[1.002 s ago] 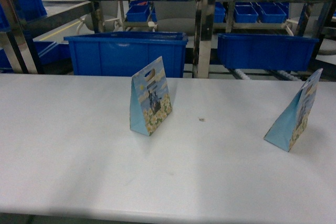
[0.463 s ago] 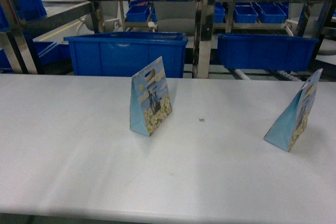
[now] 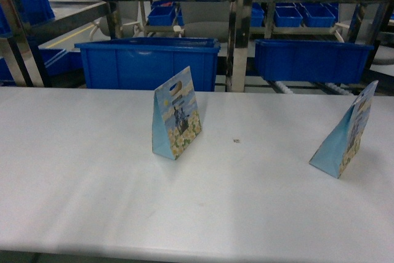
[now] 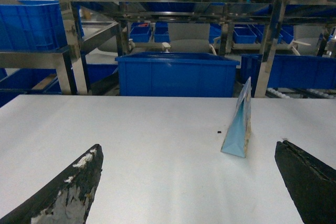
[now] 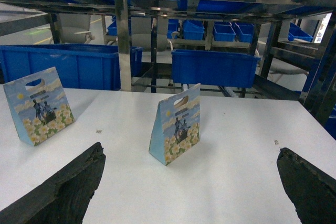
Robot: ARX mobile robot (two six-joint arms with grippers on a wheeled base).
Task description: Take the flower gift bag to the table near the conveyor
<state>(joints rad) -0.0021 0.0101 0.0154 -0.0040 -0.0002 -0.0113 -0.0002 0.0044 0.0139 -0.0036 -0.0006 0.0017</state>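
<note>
While both bags already stand upright on the white tabletop [image 3: 74,170], we judge the carrying to be done or nearly so, and the step in hand looks like holding back from the bags rather than grasping. The left bag [image 3: 176,122] stands near the middle of the tabletop, closer to the far edge; the right bag [image 3: 346,132] stands well apart from it, by the right edge. Behind them runs the conveyor [image 3: 237,29], a steel rack with blue bins [image 3: 148,61] on its low level. Neither arm shows in the head view. From the left wrist view, our left gripper [image 4: 189,182] has its fingers spread wide and holds nothing, with one bag [image 4: 239,124] ahead and to the right of centre, clear of both fingers. From the right wrist view, our right gripper [image 5: 191,187] is likewise spread and empty, with one bag [image 5: 176,124] straight ahead between the lines of the fingers but farther out, untouched, and the other bag [image 5: 39,105] far to the left. If another bag must be fetched, the next move calls for turning away without brushing these light paper bags, which would tip easily.
</note>
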